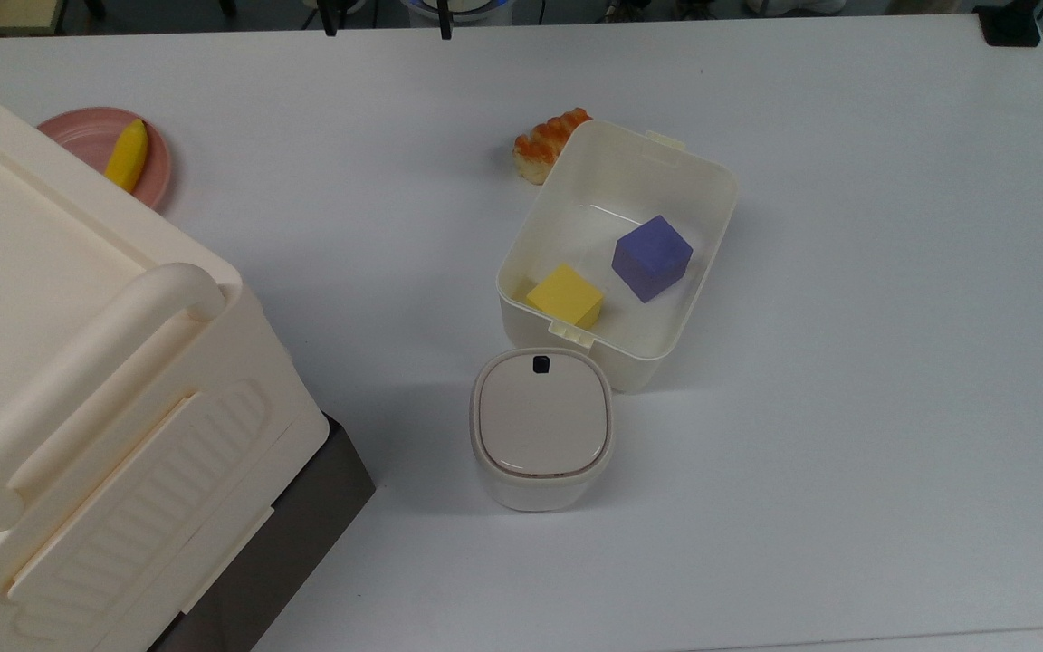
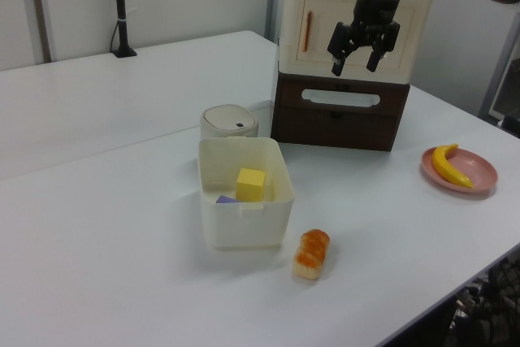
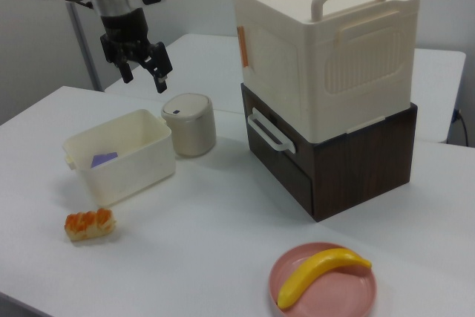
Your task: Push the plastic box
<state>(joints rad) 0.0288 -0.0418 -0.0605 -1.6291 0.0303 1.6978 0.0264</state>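
Top view: the plastic box [image 1: 704, 263] sits mid-worktop [image 1: 865, 407], angled, with a yellow cube [image 1: 565, 295] and a purple cube [image 1: 652, 257] inside. A small lidded bin [image 1: 541, 426] is right up against its near corner, and a pastry piece [image 1: 549, 143] sits by its far end.

Left view: the hand [image 2: 362, 55] hangs up in the air, fingers spread and holding nothing, in front of the big cream chest [image 2: 317, 14].

Right view: same hand [image 3: 140, 66], released, above the box [image 3: 126, 159], well clear of it.
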